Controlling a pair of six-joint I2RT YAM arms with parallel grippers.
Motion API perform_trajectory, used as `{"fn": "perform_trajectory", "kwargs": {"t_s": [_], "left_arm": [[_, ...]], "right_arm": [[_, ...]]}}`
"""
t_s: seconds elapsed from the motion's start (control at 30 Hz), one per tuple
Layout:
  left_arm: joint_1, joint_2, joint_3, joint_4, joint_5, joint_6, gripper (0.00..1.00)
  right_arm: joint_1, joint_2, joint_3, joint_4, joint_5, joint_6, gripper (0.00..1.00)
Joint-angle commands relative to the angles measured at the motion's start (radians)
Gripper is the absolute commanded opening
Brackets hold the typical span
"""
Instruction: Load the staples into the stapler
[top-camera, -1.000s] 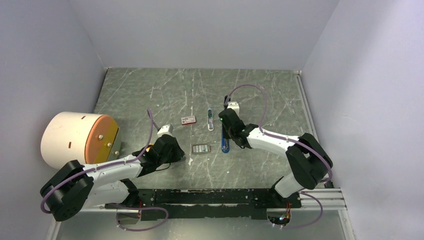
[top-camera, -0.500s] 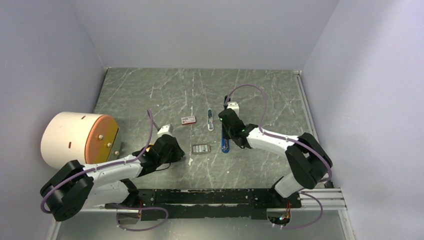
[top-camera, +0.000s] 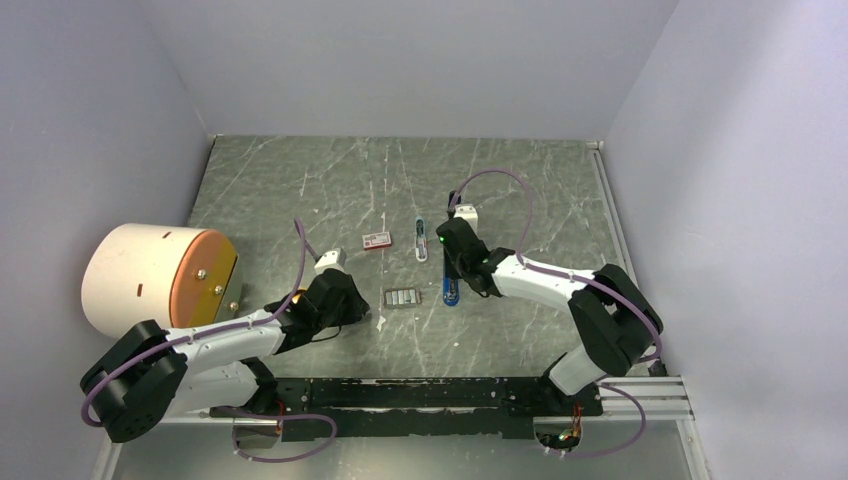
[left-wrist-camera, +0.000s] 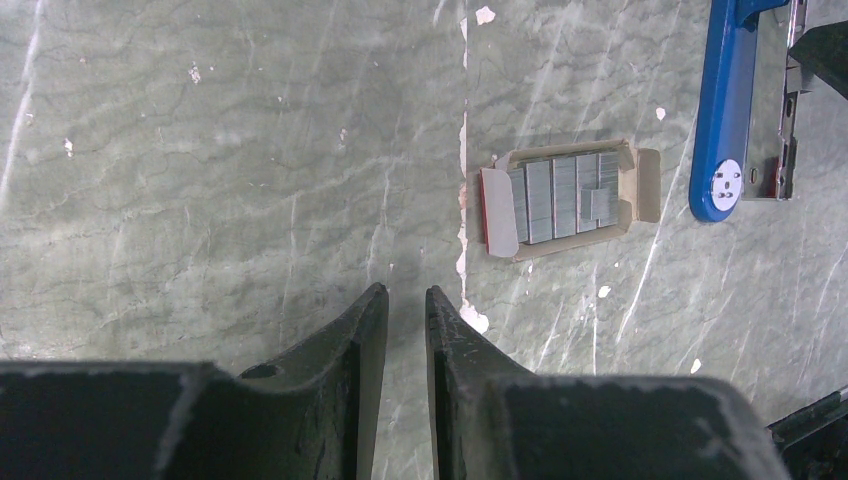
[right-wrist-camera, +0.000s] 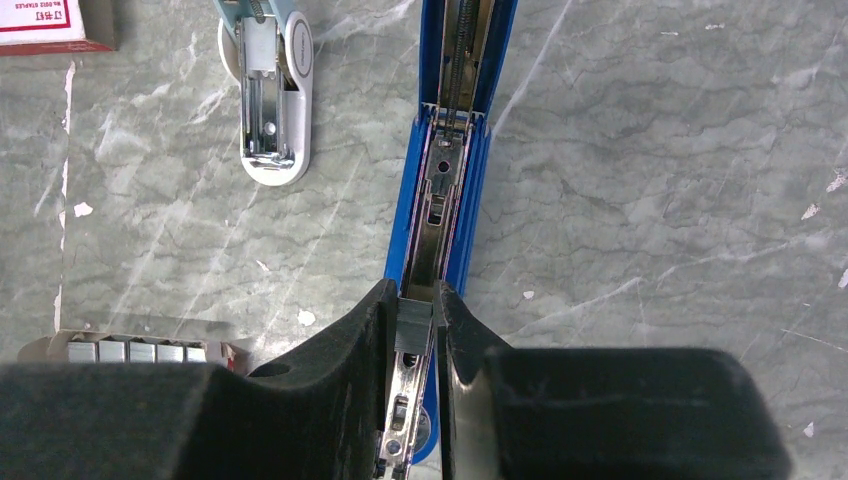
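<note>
The staples (top-camera: 402, 297) lie as grey strips in a small open card tray on the table, and show in the left wrist view (left-wrist-camera: 563, 197) too. The blue stapler (top-camera: 451, 297) lies opened just right of them, its metal magazine exposed (right-wrist-camera: 465, 180). My right gripper (top-camera: 449, 283) stands over the stapler's middle, shut (right-wrist-camera: 418, 300) on the stapler's black pusher block in the metal channel. My left gripper (top-camera: 364, 316) is left of the staples, low over bare table, jaws almost together and empty (left-wrist-camera: 406, 295).
A red-and-white box (top-camera: 376, 240) and a pale blue-grey piece (top-camera: 421, 240) lie behind the staples; both show in the right wrist view (right-wrist-camera: 40, 22) (right-wrist-camera: 270, 90). A large white cylinder with an orange face (top-camera: 150, 275) stands at the left edge.
</note>
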Motion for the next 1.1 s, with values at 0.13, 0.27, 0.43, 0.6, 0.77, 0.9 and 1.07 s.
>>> {"fn": "perform_trajectory", "kwargs": {"t_s": [0.13, 0.27, 0.43, 0.6, 0.77, 0.9, 1.07], "left_arm": [[0.004, 0.004, 0.009, 0.007, -0.019, -0.005, 0.26], [0.004, 0.005, 0.007, 0.009, -0.019, -0.006, 0.26], [0.005, 0.000, 0.006, 0.006, -0.021, -0.006, 0.26], [0.005, 0.002, 0.006, 0.007, -0.021, -0.006, 0.26], [0.004, 0.005, 0.006, 0.010, -0.019, -0.006, 0.26], [0.005, 0.002, 0.007, 0.007, -0.020, -0.006, 0.26], [0.005, 0.001, 0.006, 0.007, -0.023, -0.006, 0.26]], "right_arm": [[-0.008, 0.003, -0.020, 0.009, 0.011, 0.008, 0.23], [-0.008, 0.008, -0.016, 0.008, 0.007, 0.009, 0.25], [-0.008, 0.011, -0.015, 0.003, 0.005, 0.014, 0.26], [-0.008, -0.002, -0.011, -0.003, 0.005, 0.019, 0.28], [-0.007, -0.014, -0.007, -0.009, 0.005, 0.020, 0.30], [-0.007, -0.022, -0.004, -0.013, 0.006, 0.020, 0.30], [-0.006, -0.027, 0.004, -0.017, -0.001, 0.010, 0.31]]}}
